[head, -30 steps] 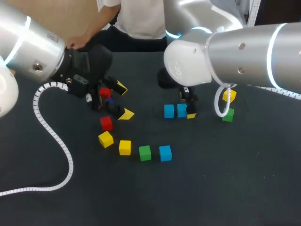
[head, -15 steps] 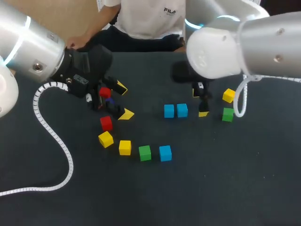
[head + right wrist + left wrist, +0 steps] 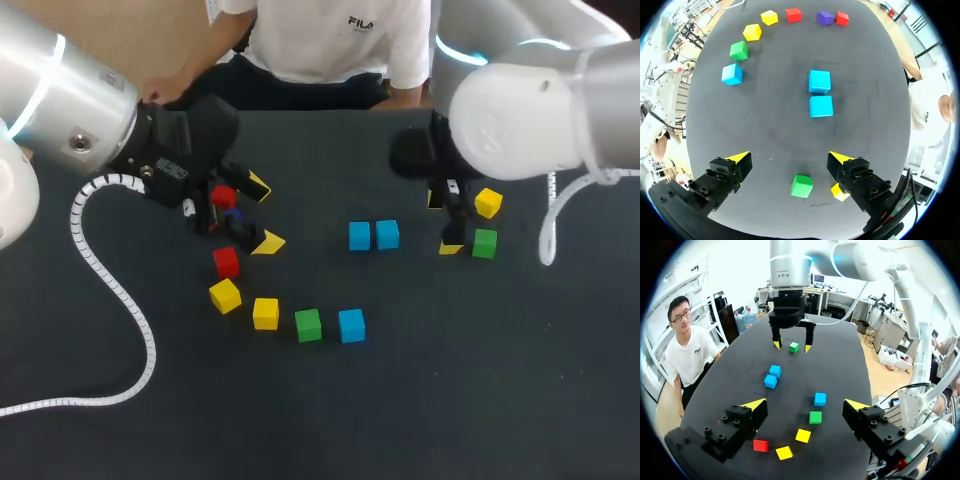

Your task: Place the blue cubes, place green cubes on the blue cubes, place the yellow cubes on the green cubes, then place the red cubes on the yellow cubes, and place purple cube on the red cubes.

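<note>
1. Dark table [image 3: 450,400] carries scattered cubes, with a pair of blue cubes [image 3: 820,106] side by side near its middle.
2. The right gripper [image 3: 790,158] hangs with its fingers spread wide, holding nothing.
3. One green cube [image 3: 802,185] lies on the table to the right of those fingers, touching neither and turned slightly against the line between them.
4. A yellow cube [image 3: 838,192] sits just beside one finger.
5. The blue pair lies straight ahead of this gripper, but the likely move is to rise and pull away to the right without the green cube.
6. The left gripper [image 3: 805,405], also spread and empty, is well apart from that green cube, so the right arm is nearer.
</note>
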Available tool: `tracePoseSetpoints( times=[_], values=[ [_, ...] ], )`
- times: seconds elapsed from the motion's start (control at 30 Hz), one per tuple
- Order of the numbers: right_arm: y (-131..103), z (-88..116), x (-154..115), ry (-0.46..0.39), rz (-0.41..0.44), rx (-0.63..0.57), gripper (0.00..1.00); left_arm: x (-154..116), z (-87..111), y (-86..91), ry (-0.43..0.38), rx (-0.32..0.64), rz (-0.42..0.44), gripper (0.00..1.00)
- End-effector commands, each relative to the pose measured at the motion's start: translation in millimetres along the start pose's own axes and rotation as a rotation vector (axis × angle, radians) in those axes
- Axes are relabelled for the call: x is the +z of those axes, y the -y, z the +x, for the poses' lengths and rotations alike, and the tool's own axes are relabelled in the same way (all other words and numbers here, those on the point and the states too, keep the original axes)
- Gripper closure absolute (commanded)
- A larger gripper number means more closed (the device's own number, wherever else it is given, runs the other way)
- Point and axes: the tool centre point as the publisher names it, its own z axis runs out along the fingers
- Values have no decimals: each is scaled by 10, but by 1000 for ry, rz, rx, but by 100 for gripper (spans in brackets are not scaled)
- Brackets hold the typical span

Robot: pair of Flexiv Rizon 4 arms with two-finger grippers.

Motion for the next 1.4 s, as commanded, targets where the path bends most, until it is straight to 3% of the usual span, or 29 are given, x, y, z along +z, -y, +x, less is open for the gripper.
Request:
tracePoseSetpoints(
  times=[0.03,0.13,0.5,0.8,1.2,1.4],
  values=[
    [-144,78,-71,7,84,4,0,4,-10,-13,-6,-1,2,0],
    [-205,140,-105,19,94,20,0,4,-10,-13,-6,-1,2,0],
    [-366,393,-164,285,129,14,0,4,-10,-13,-6,-1,2,0],
    [-410,534,-116,428,131,7,0,4,-10,-13,-6,-1,2,0],
    [-588,676,-188,486,149,24,0,4,-10,-13,-6,-1,2,0],
    [-466,608,-233,489,150,-8,0,4,-10,-13,-6,-1,2,0]
  ],
)
